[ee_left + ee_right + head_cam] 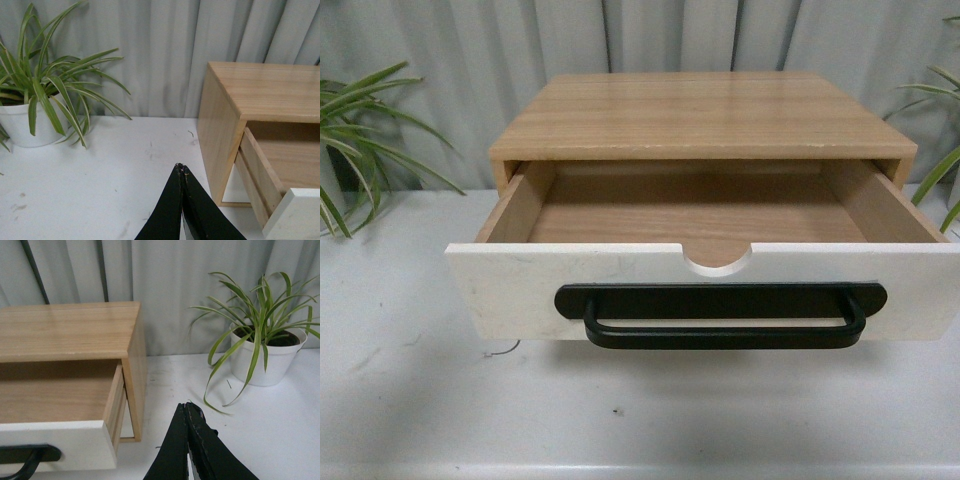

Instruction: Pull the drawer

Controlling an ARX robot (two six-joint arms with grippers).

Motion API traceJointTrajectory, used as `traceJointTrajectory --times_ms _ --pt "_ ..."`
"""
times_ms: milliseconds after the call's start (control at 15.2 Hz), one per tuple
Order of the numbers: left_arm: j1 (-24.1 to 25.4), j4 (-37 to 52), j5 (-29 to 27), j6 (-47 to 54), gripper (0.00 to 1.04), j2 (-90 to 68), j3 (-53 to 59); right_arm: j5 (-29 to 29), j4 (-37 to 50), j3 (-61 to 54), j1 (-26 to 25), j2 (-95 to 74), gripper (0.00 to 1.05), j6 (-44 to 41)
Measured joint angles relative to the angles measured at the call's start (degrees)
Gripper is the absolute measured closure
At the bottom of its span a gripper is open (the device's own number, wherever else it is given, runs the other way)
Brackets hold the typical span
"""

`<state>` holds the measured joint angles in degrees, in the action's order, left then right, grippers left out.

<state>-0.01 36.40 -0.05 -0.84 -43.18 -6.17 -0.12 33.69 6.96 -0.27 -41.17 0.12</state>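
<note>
The drawer [520,290] stands pulled well out of its wooden cabinet [700,115], its white front facing me with the black bar handle [720,320] and a half-round notch [718,260] in the top edge; its wooden inside is empty. Neither arm shows in the front view. My left gripper [182,167] is shut on nothing, hovering over the white table to the left of the cabinet [260,95] and apart from the drawer [295,215]. My right gripper [187,405] is shut on nothing, to the right of the cabinet [70,330] and drawer [55,445].
A potted plant [40,95] in a white pot stands at the table's left, another potted plant [260,340] at its right. A grey curtain [470,50] hangs behind. The white table [620,420] runs in front of the drawer to its near edge.
</note>
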Motion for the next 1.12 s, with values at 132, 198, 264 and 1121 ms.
traceJointTrajectory --times_ms 132,198,264,1121 --pt "0.00 -2.49 0.02 0.00 1.03 4.24 1.64 0.02 -2.05 -1.70 0.00 3.89 1.03 0.00" --pt "0.02 -4.02 0.02 0.00 1.03 6.45 2.40 0.02 -3.02 -2.27 0.00 5.62 1.03 0.00" --pt "0.00 -5.25 0.02 0.00 1.03 8.15 2.89 0.00 -4.24 -2.97 0.00 7.48 1.03 0.00" --pt "0.00 -22.38 0.02 0.02 1.03 29.18 5.62 0.02 -19.96 -6.25 0.00 27.26 1.03 0.00"
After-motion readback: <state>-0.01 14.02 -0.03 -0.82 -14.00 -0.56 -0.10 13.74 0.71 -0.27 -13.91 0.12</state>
